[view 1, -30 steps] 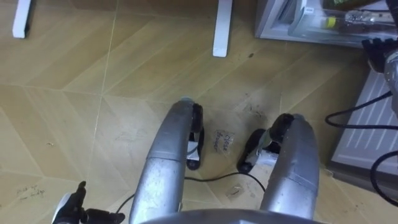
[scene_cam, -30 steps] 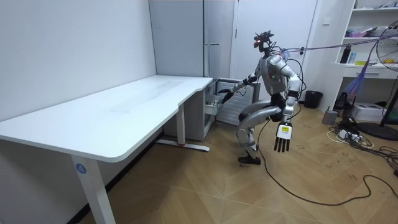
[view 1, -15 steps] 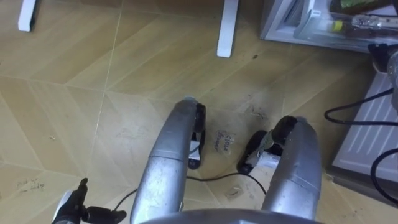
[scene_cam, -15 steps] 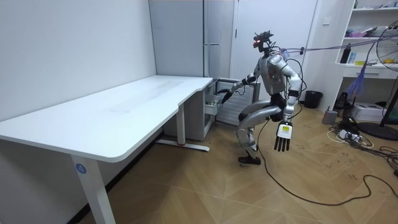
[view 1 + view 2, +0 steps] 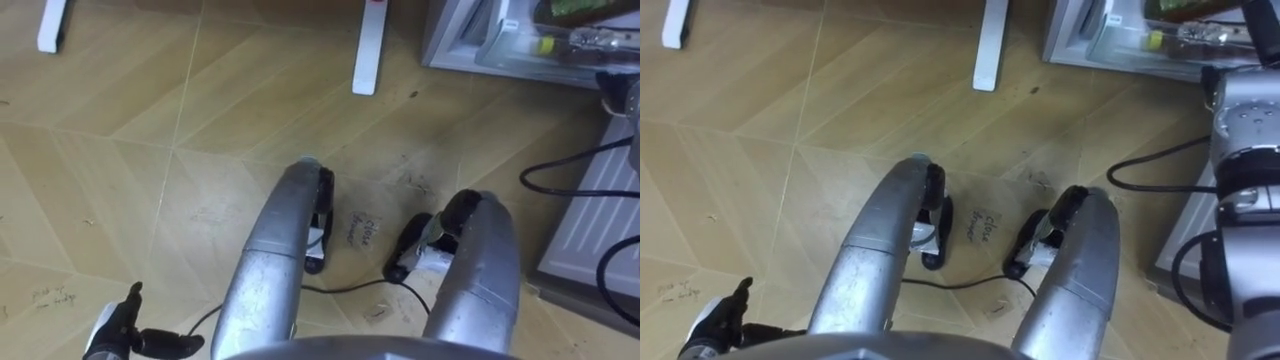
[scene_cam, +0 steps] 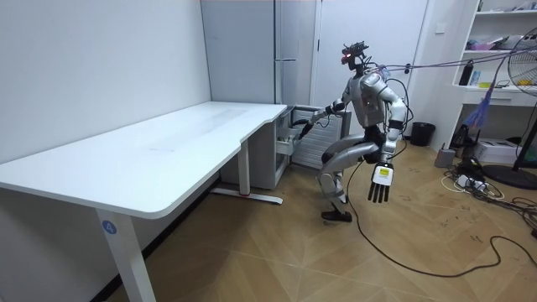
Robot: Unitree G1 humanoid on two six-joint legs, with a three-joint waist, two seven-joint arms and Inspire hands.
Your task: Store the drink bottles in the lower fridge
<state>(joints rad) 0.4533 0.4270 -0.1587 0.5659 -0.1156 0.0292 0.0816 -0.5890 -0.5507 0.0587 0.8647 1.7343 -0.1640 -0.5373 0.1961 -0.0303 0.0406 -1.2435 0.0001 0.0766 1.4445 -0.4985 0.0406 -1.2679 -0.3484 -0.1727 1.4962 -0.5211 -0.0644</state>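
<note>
Robot crouches on the wooden floor [image 5: 120,150] at the open lower fridge drawer [image 6: 288,141]. The drinks [image 5: 578,38] lie inside that drawer, at upper right of frame. The right hand [image 6: 300,127] is at the drawer front; it is open. The left hand [image 5: 122,330] hangs low, fingers straight and apart, holding nothing.

The lower edge cuts off our left hand [image 5: 118,335] just behind its fingers [image 5: 132,296]. Far from those fingers, the top edge crops the fridge drawer [image 5: 1070,40], its drinks [image 5: 1180,38] blurred. We find our right hand [image 6: 299,128] too small to read.
</note>
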